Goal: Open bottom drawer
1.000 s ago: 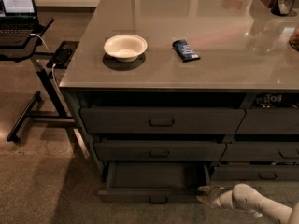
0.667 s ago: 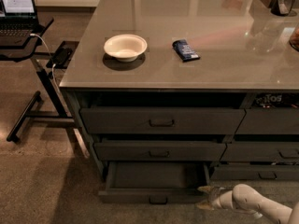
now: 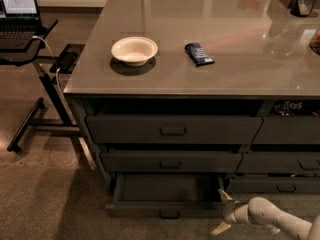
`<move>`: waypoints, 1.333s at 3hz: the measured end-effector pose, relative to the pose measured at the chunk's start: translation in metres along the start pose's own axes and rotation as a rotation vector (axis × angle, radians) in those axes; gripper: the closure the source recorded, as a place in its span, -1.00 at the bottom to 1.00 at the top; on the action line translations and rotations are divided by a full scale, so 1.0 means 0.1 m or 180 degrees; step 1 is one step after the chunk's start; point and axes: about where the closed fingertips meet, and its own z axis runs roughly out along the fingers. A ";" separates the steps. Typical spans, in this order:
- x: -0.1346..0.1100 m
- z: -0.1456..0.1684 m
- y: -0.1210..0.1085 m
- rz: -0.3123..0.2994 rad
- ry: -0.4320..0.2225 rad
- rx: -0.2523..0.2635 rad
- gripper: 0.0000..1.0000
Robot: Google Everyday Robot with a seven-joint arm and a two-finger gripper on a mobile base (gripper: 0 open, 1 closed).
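Since the bottom drawer [image 3: 167,189] stands pulled well out beneath the two taller drawers [image 3: 172,145], its shallow tray in view, the opening looks all but done (its small handle [image 3: 170,214] sits free at mid-front). The gripper [image 3: 220,212] hovers low at the drawer's right front corner, jaws spread wide, holding nothing. Next, I judge, it should back away without nudging the front shut. A white bowl [image 3: 134,50] rests on the counter [image 3: 240,59].

Single high view, angled down at cabinet [image 3: 130,130] front, pincer [image 3: 218,212] lower right
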 end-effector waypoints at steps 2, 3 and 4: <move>-0.22 0.52 0.06 -0.0122 -0.0039 -0.0213 -1.00; -0.24 0.54 0.06 -0.0130 -0.0042 -0.0221 -0.65; -0.24 0.54 0.06 -0.0130 -0.0042 -0.0221 -0.18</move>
